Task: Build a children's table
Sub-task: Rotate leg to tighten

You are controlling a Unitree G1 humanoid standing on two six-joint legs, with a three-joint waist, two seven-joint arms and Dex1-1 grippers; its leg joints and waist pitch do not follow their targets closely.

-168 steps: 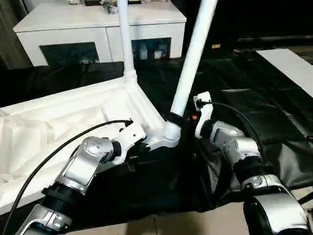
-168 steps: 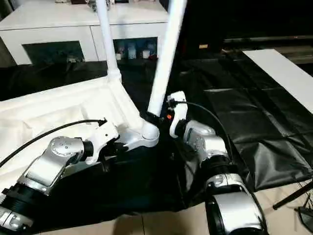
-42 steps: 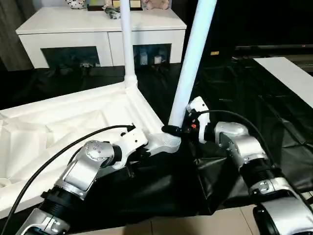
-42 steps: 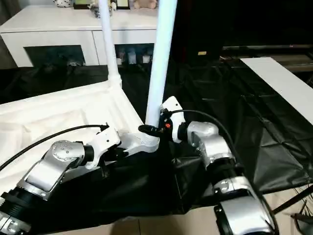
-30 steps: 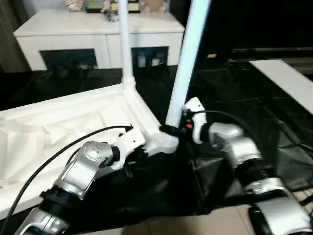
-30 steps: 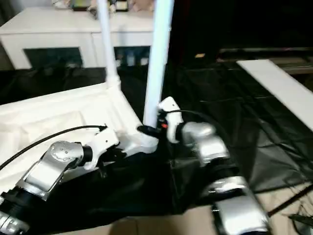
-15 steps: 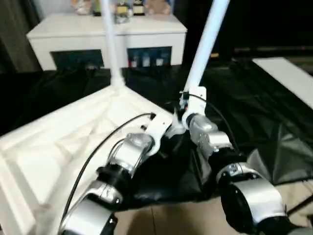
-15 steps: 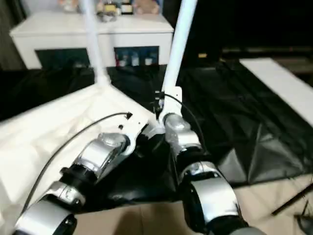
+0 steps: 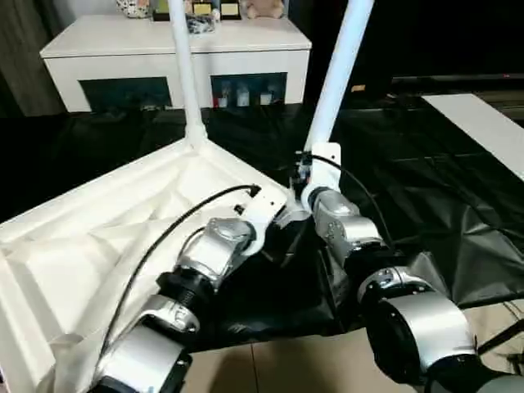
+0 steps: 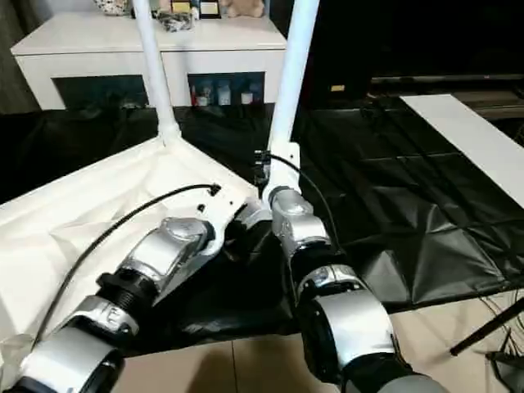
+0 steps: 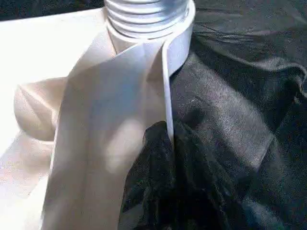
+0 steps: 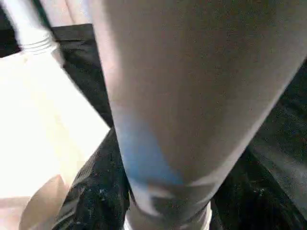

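A: Where's the tabletop (image 9: 123,221)?
B: Upside down on black sheeting (image 9: 426,188), two legs (image 9: 336,74) up at corners.
A: Hands?
B: Left hand (image 11: 168,143) pinched shut on corner rim. Right hand (image 9: 307,176) closed around near leg's base.

Both table legs (image 9: 337,78) (image 9: 185,74) cut off by the top edge. Tabletop (image 9: 74,246) cut off at the left edge. Corner socket hidden behind the two wrists. Items behind the cabinet (image 9: 176,53) glass too small to tell.
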